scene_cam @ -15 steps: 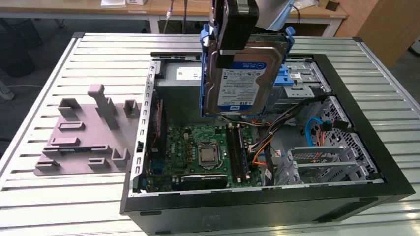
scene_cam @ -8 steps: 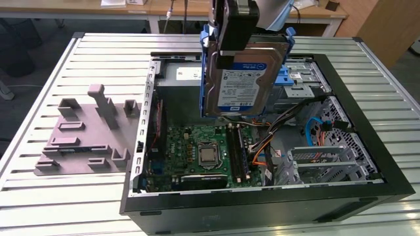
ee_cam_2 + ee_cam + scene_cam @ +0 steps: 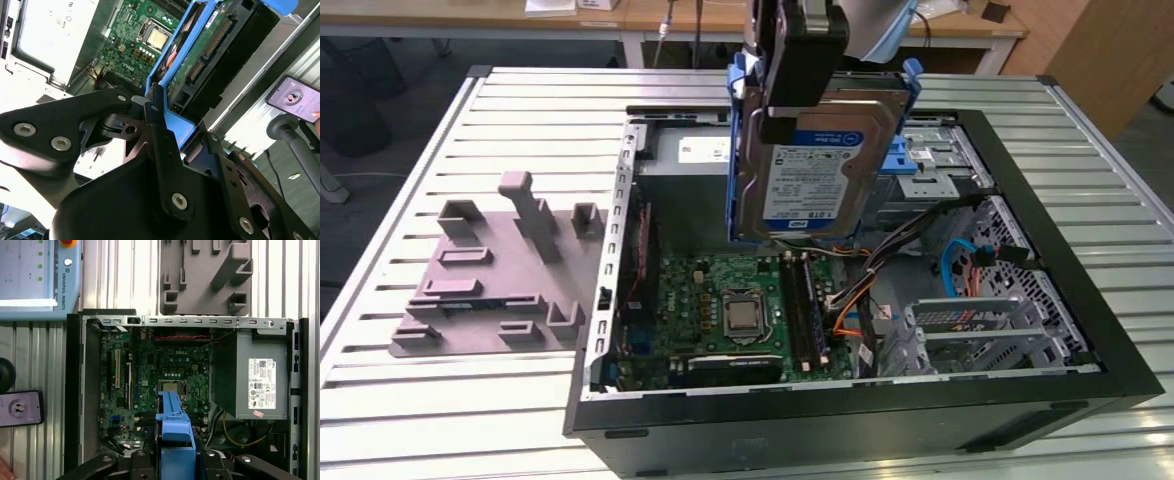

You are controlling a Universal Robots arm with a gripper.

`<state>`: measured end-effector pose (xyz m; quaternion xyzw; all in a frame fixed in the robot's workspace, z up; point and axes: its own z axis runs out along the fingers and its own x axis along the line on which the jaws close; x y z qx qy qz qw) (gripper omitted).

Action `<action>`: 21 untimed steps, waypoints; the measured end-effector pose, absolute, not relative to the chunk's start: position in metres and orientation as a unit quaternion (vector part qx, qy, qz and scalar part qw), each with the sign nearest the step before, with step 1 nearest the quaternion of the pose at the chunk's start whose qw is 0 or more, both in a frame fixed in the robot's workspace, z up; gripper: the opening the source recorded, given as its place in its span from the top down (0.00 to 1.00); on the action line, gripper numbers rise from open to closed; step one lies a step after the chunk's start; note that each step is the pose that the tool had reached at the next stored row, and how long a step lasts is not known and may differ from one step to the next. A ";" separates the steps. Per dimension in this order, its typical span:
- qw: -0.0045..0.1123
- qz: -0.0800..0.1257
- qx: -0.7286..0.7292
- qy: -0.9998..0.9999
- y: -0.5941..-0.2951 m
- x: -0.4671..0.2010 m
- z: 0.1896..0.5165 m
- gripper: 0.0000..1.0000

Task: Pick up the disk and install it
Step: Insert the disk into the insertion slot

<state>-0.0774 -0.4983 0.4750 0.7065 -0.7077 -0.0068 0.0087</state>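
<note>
1. Hanging upright above the open computer case [image 3: 854, 412], the disk [image 3: 821, 170] is clear of the counter [image 3: 520, 110], its lower edge over the motherboard [image 3: 727, 305].
2. The end effector [image 3: 790, 108] is clamped on the disk's upper end; in the second wrist view its fingers [image 3: 157, 135] pinch the blue carrier's edge, so the drive dangles below.
3. Judging by this height, it is carried clear of the walls and cables; it is not yet seated in a bay.
</note>
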 end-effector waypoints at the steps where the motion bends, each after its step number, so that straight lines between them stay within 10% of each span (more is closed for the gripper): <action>1: 0.009 -0.007 0.706 -0.708 -0.498 -0.077 0.475 0.64; 21: 0.009 -0.007 0.706 -0.708 -0.503 -0.046 0.474 0.64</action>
